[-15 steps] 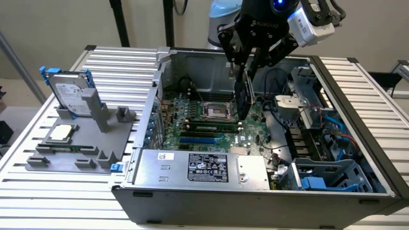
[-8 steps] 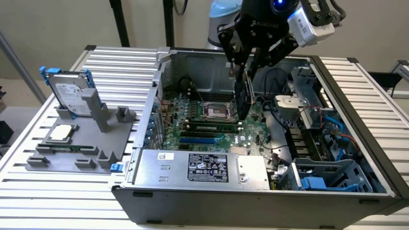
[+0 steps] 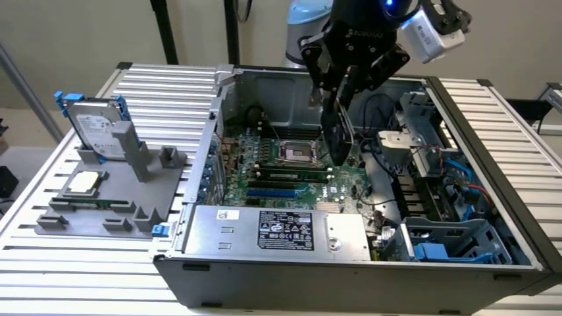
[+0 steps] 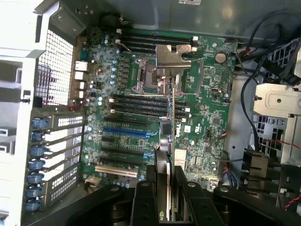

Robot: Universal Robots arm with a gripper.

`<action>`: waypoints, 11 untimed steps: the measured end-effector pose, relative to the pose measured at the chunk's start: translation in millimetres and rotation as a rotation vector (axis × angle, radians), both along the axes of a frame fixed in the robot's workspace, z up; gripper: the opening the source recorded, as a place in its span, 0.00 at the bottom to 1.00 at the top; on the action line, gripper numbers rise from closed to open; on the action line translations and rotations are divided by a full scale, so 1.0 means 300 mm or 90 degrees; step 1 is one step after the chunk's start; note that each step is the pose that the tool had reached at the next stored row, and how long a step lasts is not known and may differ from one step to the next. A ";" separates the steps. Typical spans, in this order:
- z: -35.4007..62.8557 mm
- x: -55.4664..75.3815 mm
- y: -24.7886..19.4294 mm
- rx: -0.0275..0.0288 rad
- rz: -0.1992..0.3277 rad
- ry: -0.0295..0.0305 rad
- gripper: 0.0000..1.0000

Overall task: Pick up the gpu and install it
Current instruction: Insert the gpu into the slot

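gpu (image 3: 338,131) | thin black card | upright, edge-on, clamped by hand (image 3: 344,89) | above green circuit board (image 3: 241,191) inside open computer case (image 3: 263,92)

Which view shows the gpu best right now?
The exterior view: the gpu hangs upright from the jaws over the motherboard, with its dark face visible. The wrist view shows the gpu edge-on, as a thin line running out from between the jaws.

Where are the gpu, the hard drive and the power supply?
gpu (image 3: 338,138), exterior view, its dark face.
hard drive (image 3: 94,128), exterior view, its silver label.
power supply (image 3: 283,232), exterior view, its black sticker.
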State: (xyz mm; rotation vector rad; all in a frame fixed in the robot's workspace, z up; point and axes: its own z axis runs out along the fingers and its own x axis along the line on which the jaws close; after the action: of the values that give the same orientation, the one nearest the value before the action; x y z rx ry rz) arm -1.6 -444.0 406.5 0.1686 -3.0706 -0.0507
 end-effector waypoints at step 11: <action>0.000 0.000 0.000 0.0000 0.128 0.0000 0.26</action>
State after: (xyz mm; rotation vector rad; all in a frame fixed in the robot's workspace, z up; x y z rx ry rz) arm -1.5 -444.0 406.4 0.4749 -3.0354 -0.0402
